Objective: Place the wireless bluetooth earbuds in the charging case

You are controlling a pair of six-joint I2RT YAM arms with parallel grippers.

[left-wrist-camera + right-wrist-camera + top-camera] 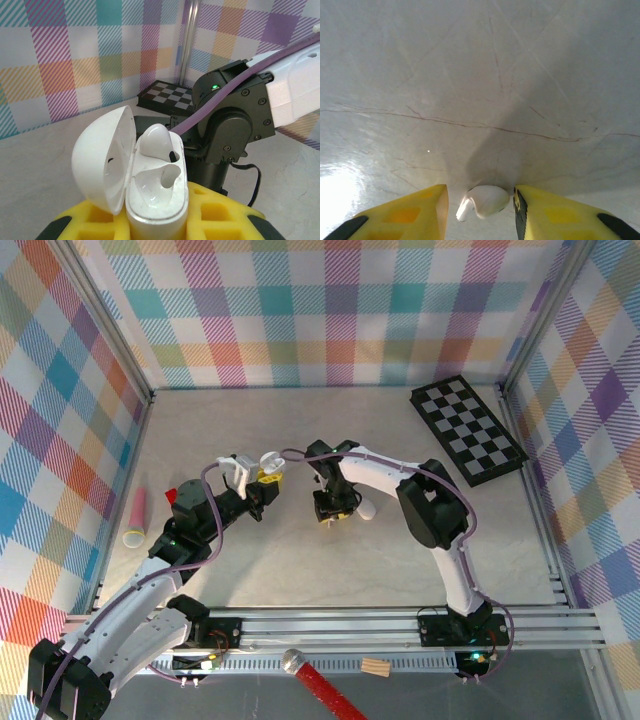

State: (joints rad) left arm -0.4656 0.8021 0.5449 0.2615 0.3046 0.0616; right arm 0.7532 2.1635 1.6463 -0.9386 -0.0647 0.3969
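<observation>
Gripping the open case (150, 200), left pincer (155, 222) reveals one seated earbud (156, 142).

White arm shells (385, 470), black joints (430, 515), purple cables (225, 102), yellow jaws, green light (215, 86).

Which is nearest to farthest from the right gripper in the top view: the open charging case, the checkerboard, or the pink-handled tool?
From the right gripper:
1. open charging case, just to its left.
2. checkerboard, far right corner.
3. pink-handled tool, left edge.
</observation>
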